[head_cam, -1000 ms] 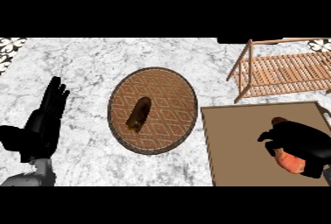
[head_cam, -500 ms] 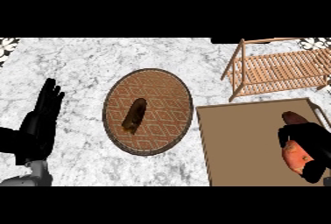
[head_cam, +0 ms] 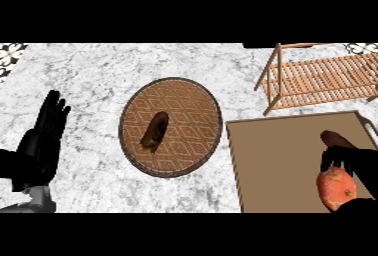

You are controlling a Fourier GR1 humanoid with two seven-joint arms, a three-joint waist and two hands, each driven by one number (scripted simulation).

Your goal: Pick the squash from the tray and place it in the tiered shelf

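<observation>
The squash (head_cam: pixel 337 189) is orange-red and lies on the brown rectangular tray (head_cam: pixel 280 160) at the lower right. A separate dark brown item (head_cam: pixel 337 139) pokes out past the fingers. My right hand (head_cam: pixel 356 161) reaches in from the right edge, its fingers curled at the squash's back edge. The wooden slatted tiered shelf (head_cam: pixel 325 75) stands at the top right, just behind the tray. My left hand (head_cam: pixel 40 147) rests open at the left edge, fingers up.
A round woven brown plate (head_cam: pixel 188 105) sits mid-counter, left of the tray, with a dark brown oblong item (head_cam: pixel 155 131) on it. The counter is white marble (head_cam: pixel 96 75). A narrow gap separates the tray's back edge from the shelf's legs.
My right hand has slid a little to the right over the tray, and more of the orange squash shows below its fingers. The left hand has stayed put.
</observation>
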